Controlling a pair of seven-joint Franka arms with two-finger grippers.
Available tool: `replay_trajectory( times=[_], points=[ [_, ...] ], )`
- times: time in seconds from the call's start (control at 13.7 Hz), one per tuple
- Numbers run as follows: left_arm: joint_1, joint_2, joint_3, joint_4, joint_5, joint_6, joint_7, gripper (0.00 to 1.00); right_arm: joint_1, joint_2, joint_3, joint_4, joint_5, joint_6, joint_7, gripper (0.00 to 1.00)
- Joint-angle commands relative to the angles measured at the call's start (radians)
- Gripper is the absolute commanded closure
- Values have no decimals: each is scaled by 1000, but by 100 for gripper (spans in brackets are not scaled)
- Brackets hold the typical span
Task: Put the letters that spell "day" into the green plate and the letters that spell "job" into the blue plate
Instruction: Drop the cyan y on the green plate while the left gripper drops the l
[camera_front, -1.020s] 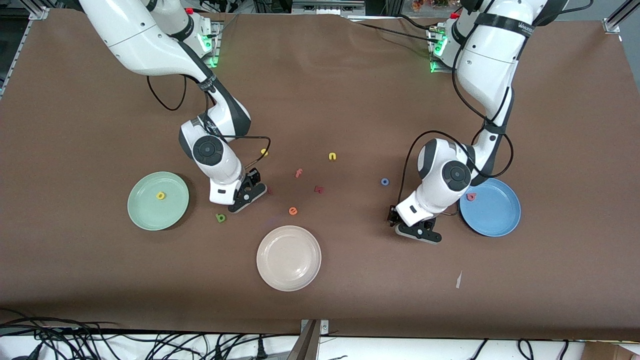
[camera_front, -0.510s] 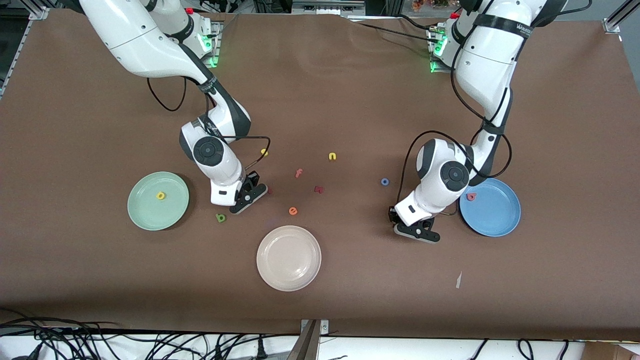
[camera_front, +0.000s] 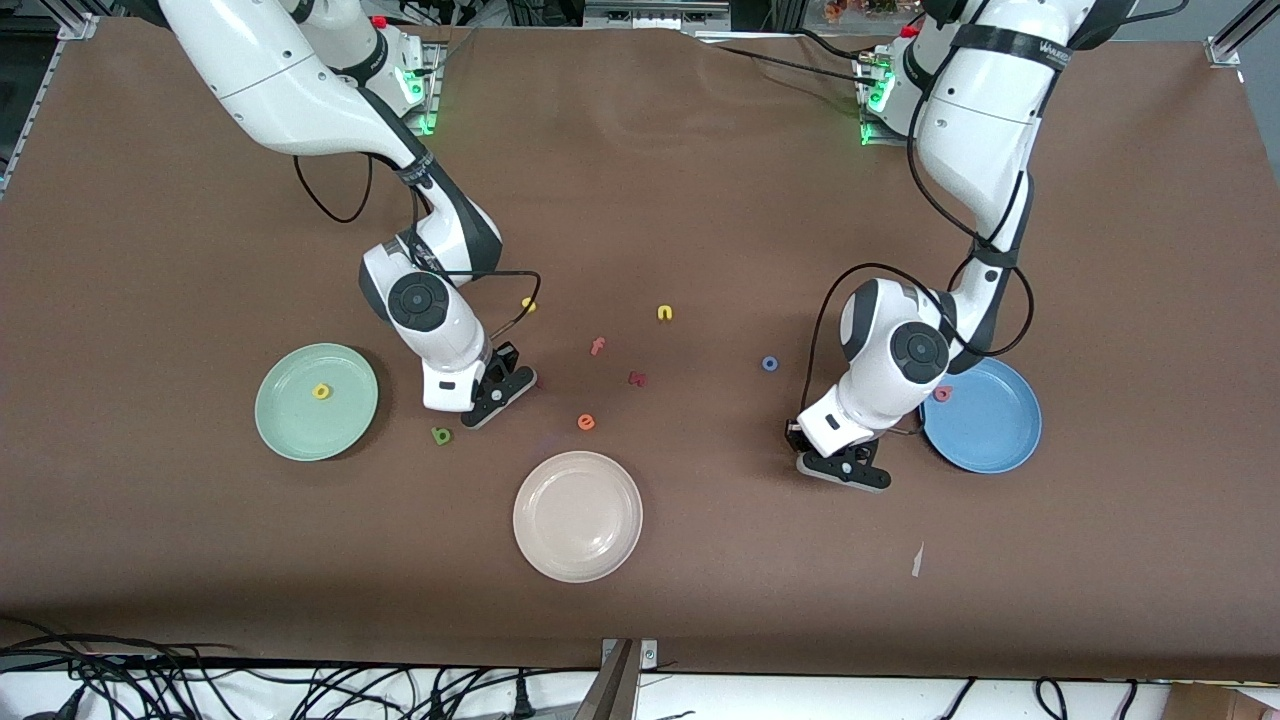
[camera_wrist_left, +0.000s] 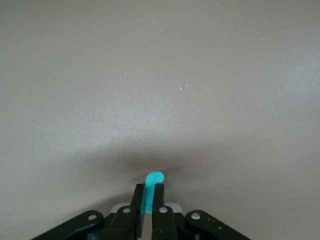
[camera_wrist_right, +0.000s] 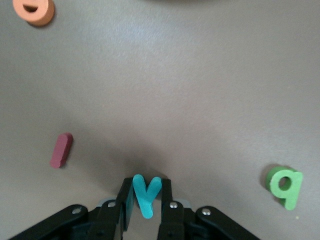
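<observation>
The left gripper (camera_front: 846, 470), nearest the camera, is pinching the teal j (camera_wrist_left: 149, 192) just beside the blue plate (camera_front: 990, 440). Farther up, the right gripper (camera_front: 497, 392) is clamping the teal y (camera_wrist_right: 145, 192), the green plate (camera_front: 290, 425) lying toward the right arm's end.

Both arms are being seen as glossy white shells joined by dark grey bands, each with a round black cap set into the wrist joint. A black cable is looping loosely beside each forearm. Green lights are glowing at both bases, and a small red part is showing there. A black band with pale lettering is wrapping the left arm's upper link. The left gripper (camera_front: 846, 470) and the right gripper (camera_front: 497, 392) are being shown as black, angular linkages; silver screw heads are dotting their fingers (camera_wrist_left: 159, 200) in the wrist views.
</observation>
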Motion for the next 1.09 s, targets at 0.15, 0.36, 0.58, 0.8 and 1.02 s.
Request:
replay_trajectory(
  times=[0.15, 0.36, 0.58, 0.8, 1.02],
  points=[
    [-6, -53, 17, -33, -17, -28, 30, 98, -21, -11, -1, 143, -3, -271, -9, 100],
    [37, -119, 19, -83, -17, -84, 105, 99, -93, -42, -6, 145, -1, -393, -18, 100],
    [135, -205, 19, -184, -16, -104, 270, 98, -114, -134, -65, 88, -1, -450, -80, 100],
    [253, -289, 19, -302, -17, -109, 502, 98, -116, -181, -136, 19, 0, -421, -152, 100],
    [354, -349, 19, -387, -17, -110, 656, 98, -151, -246, -163, -117, 55, -262, -247, 100]
  ],
)
